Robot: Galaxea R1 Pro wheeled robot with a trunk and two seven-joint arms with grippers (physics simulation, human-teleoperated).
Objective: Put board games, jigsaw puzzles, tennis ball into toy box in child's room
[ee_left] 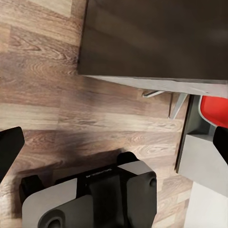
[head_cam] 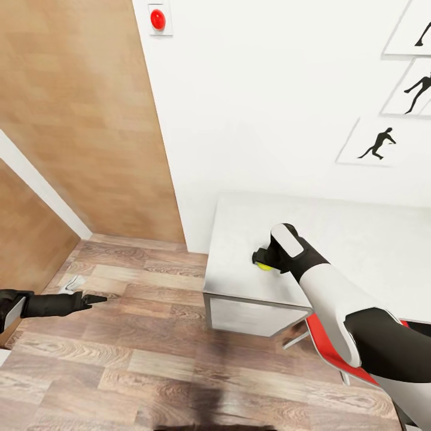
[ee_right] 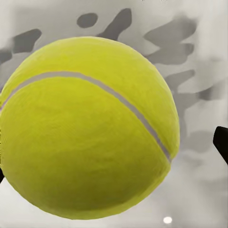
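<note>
On smooth grey table (head_cam: 371,239): round fuzzy tennis ball (ee_right: 90,128)

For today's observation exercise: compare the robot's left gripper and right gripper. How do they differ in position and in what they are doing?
The right gripper is over the table, while the left gripper hangs over the wooden floor, away from the table. The right gripper is open at the tennis ball, which looms large before its wrist camera; the left gripper holds nothing, its fingers spread in its wrist view. Both have dark fingers.
</note>
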